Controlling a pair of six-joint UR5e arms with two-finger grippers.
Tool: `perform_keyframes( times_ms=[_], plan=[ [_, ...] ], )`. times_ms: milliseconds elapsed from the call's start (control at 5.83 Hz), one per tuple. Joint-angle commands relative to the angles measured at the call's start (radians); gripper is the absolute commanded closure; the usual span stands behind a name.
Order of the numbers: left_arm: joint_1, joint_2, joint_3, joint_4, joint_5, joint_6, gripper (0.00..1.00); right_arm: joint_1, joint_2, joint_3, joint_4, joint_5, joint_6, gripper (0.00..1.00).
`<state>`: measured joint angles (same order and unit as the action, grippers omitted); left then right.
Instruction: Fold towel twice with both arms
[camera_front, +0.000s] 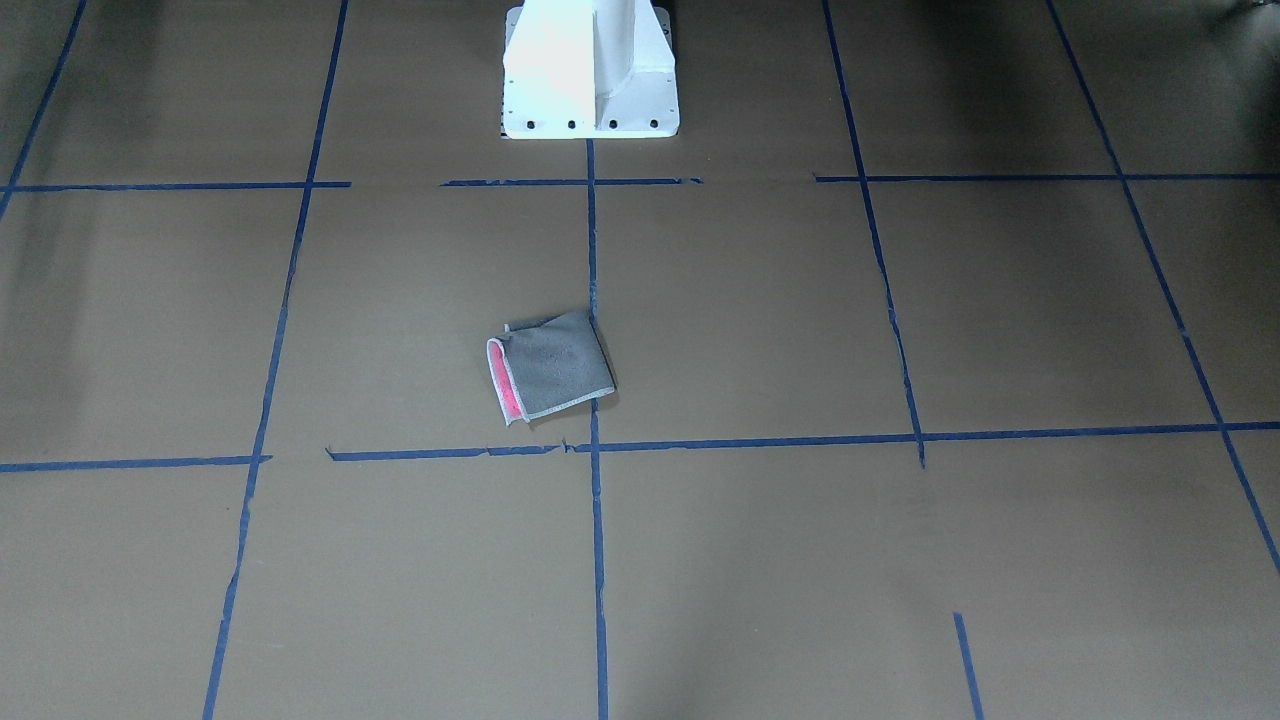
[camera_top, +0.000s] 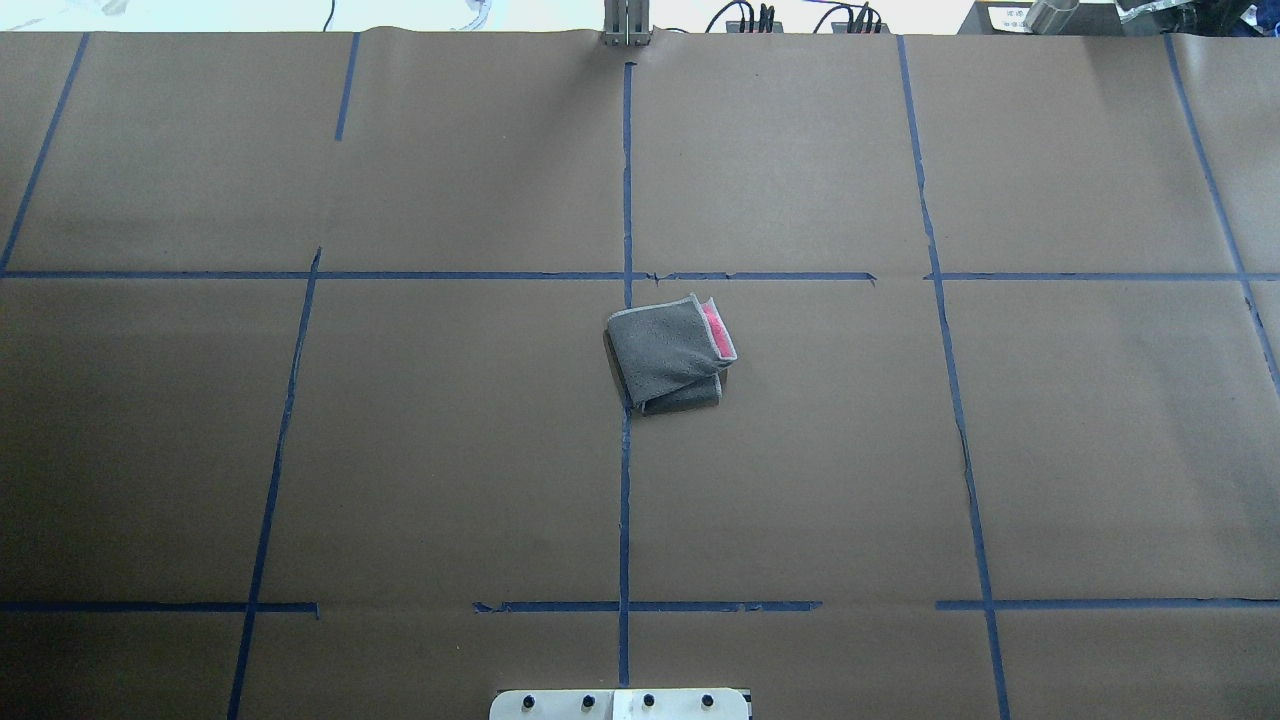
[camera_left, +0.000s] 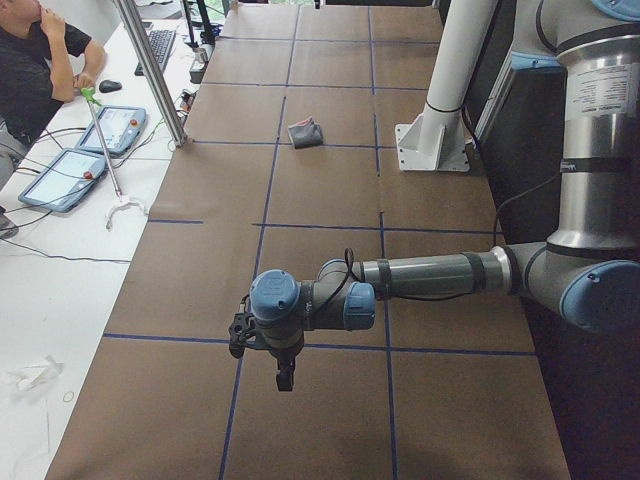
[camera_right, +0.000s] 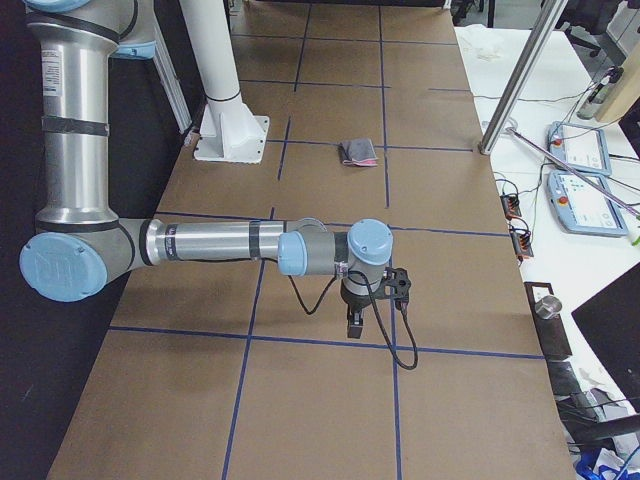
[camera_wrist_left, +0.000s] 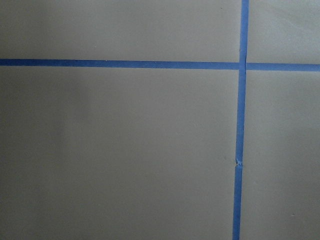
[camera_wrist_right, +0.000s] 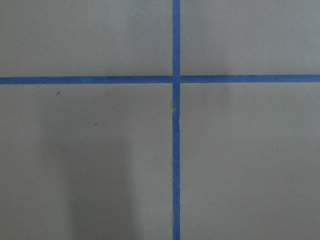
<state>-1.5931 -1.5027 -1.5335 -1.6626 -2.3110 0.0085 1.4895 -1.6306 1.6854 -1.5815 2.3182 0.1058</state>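
Observation:
The towel (camera_front: 550, 368) lies folded into a small packet near the table's middle, dark grey outside with a pink strip along one edge. It also shows in the overhead view (camera_top: 670, 352) and small in both side views (camera_left: 305, 133) (camera_right: 358, 152). The left gripper (camera_left: 284, 375) hangs over the table's left end, far from the towel. The right gripper (camera_right: 355, 325) hangs over the right end, also far from it. Both show only in side views, so I cannot tell whether they are open or shut. The wrist views show only brown paper and blue tape.
The white pedestal base (camera_front: 590, 70) stands at the robot's edge of the table. Blue tape lines (camera_top: 625, 480) grid the brown paper. A seated operator (camera_left: 35, 60), tablets (camera_left: 75, 175) and a metal post (camera_left: 155, 75) are beside the far edge.

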Motion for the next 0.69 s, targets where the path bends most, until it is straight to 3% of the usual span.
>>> perform_keyframes(
  times_ms=[0,514],
  plan=[
    [0.001,-0.008,-0.011,-0.003,0.057,-0.001,0.00,0.000,0.000,-0.001,0.000,0.000,0.000,0.00],
    [0.001,-0.022,-0.014,0.000,0.068,-0.007,0.00,0.000,0.001,-0.001,0.000,0.000,0.000,0.00]
  ],
)
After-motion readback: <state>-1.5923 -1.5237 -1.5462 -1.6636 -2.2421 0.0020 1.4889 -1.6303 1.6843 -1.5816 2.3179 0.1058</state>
